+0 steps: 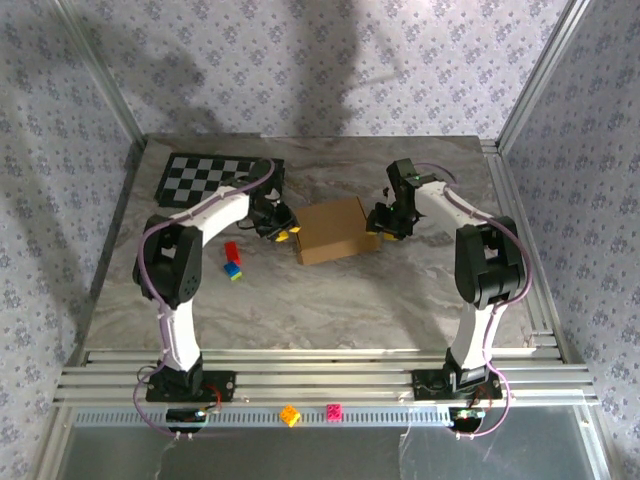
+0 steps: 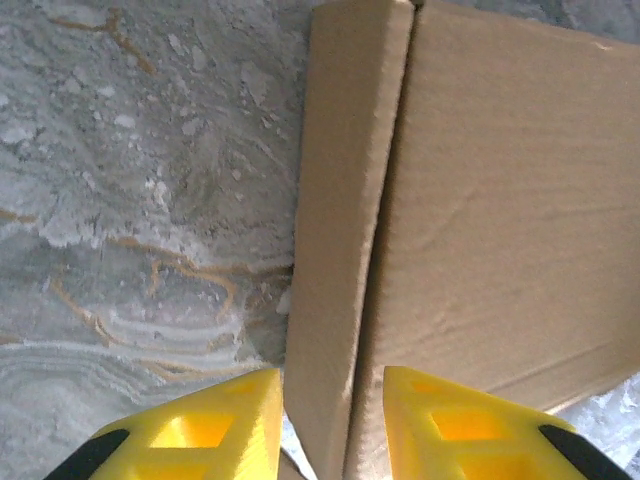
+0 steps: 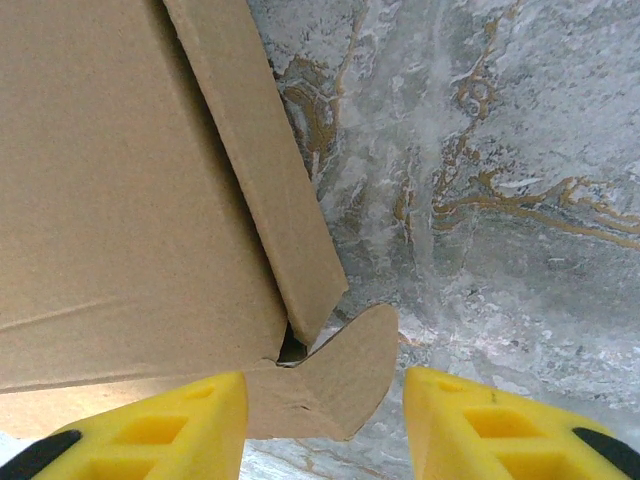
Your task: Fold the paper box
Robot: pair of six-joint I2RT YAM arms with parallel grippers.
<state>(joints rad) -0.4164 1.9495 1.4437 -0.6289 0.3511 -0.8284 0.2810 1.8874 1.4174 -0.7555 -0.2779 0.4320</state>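
Observation:
The paper box [image 1: 335,230], plain tan cardboard, lies folded near the middle of the marble table with an arm at each end. My left gripper [image 1: 283,228] is at its left end. In the left wrist view that gripper [image 2: 330,430] is open and its yellow fingers [image 2: 200,430] straddle the box's narrow side wall [image 2: 335,250], the lid to the right. My right gripper [image 1: 383,222] is at the right end. It [image 3: 325,420] is open, with a rounded tab [image 3: 345,375] sticking out between its fingers, nearer the right one, beside a side flap [image 3: 270,180].
A black-and-white checkerboard mat [image 1: 215,180] lies at the back left. Small red [image 1: 231,250] and blue-green [image 1: 234,270] blocks sit beside the left arm. A yellow block [image 1: 290,415] and a pink block [image 1: 334,411] rest on the front rail. Metal frame posts line both sides.

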